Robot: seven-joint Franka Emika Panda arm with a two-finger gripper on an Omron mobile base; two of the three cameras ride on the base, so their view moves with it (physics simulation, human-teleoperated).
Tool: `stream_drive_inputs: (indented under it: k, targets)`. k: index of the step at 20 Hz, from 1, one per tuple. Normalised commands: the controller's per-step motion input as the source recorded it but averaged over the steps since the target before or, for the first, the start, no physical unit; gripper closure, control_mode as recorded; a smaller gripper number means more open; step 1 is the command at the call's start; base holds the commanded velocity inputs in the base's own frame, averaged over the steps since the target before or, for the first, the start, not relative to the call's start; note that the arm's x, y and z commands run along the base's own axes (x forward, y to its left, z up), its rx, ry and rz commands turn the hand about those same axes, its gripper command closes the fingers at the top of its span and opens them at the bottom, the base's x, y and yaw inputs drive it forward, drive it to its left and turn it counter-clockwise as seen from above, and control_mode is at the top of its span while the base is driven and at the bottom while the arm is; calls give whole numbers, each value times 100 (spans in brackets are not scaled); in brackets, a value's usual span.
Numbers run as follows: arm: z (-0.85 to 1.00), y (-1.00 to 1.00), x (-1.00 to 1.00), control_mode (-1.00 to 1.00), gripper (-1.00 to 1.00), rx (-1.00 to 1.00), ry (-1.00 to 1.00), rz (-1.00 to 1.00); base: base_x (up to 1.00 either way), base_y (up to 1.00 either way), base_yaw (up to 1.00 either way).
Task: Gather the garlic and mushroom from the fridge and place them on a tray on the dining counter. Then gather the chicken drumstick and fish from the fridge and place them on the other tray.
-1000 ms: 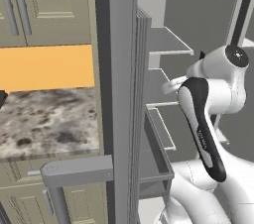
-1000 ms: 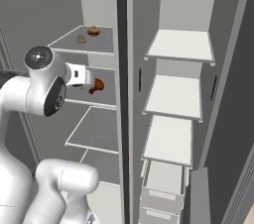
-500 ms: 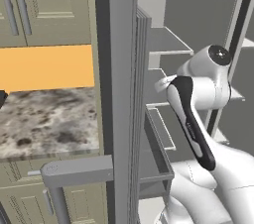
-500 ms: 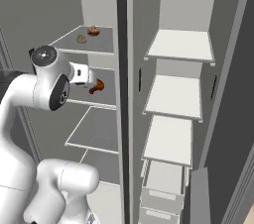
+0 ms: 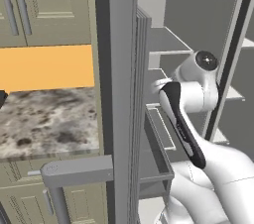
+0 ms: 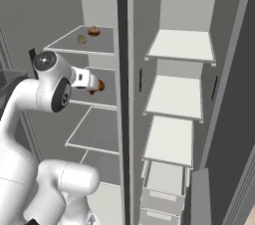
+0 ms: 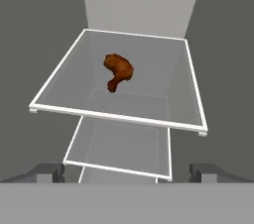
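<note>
The fridge [image 6: 123, 45] stands open with its white shelves bare to me. A brown chicken drumstick [image 7: 118, 71] lies on a middle shelf [image 7: 119, 117] of the left compartment. In the right base view the drumstick [image 6: 99, 86] peeks out just beyond my hand. My gripper [image 7: 128, 173] is open, short of the shelf's front edge and a little above it, with nothing between its fingers. My gripper [image 6: 89, 80] reaches into the left compartment. On the top shelf sit a pale garlic [image 6: 82, 40] and a brownish mushroom [image 6: 93, 31]. The fish, the trays and the dining counter are out of view.
The open left fridge door [image 5: 121, 99] stands edge-on close to my arm, its bar handle [image 5: 74, 171] low in front. Beyond it are a marble-topped cabinet [image 5: 44, 119] and an orange wall [image 5: 44, 67]. Drawers [image 6: 164, 189] sit low in the right compartment.
My arm has swung a little further toward the left compartment, bringing the hand closer to the drumstick's shelf. The jaws have stayed open. Nothing on the shelves has moved.
</note>
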Motion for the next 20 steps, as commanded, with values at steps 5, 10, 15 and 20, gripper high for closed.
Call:
stream_drive_inputs:
  k: [5,10,15,20]
  targets:
    - [-16,0,29,-100,-100,1,0,-1,0,0,0]
    - [-13,0,42,-100,-100,1,0,0,0,0,0]
    - [-25,6,45,-100,-100,1,2,0,0,0,0]
    - [-25,15,44,-100,-100,0,1,-1,0,0,0]
